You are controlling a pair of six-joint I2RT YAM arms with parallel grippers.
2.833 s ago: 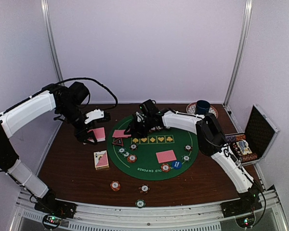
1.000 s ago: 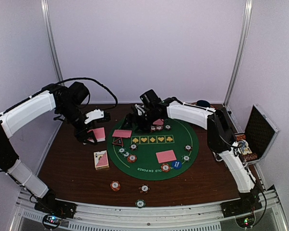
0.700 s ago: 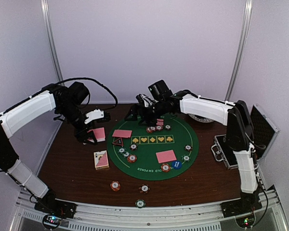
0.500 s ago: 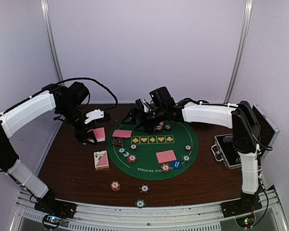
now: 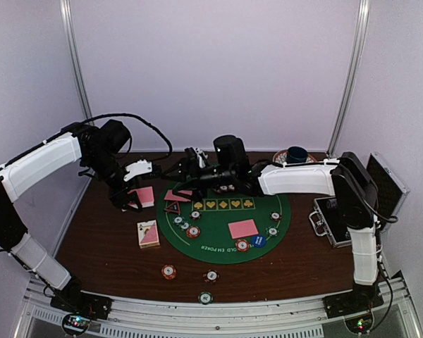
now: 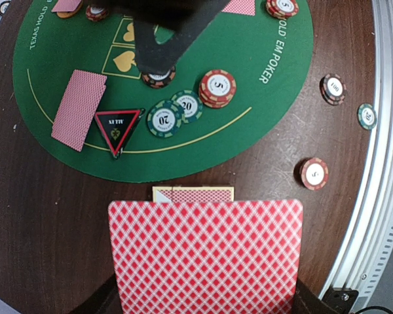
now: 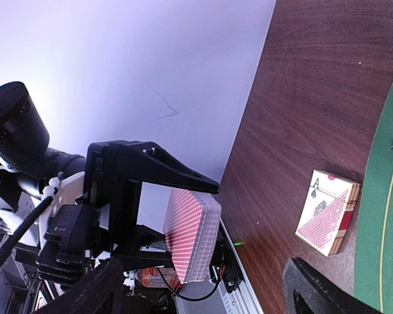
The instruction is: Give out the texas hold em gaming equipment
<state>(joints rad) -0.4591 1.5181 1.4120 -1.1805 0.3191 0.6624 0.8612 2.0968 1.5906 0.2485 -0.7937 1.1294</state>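
Fig. notes, near to far.
- Near edge: three loose chips (image 5: 168,271) on bare wood, well nearer than both grippers.
- Card box (image 5: 148,234) lies flat, just on near side of L gripper (image 5: 132,198).
- L fingers clamped on deck of pink-backed cards (image 6: 206,255), held off wood, beside green mat (image 5: 268,225).
- Beyond L fingertips, on mat: triangle marker (image 6: 118,124), chip cluster (image 6: 190,101), single card (image 6: 78,110).
- R gripper (image 7: 200,291): fingers spread wide, nothing betw. them. It faces the held deck, near mat's far-left rim.
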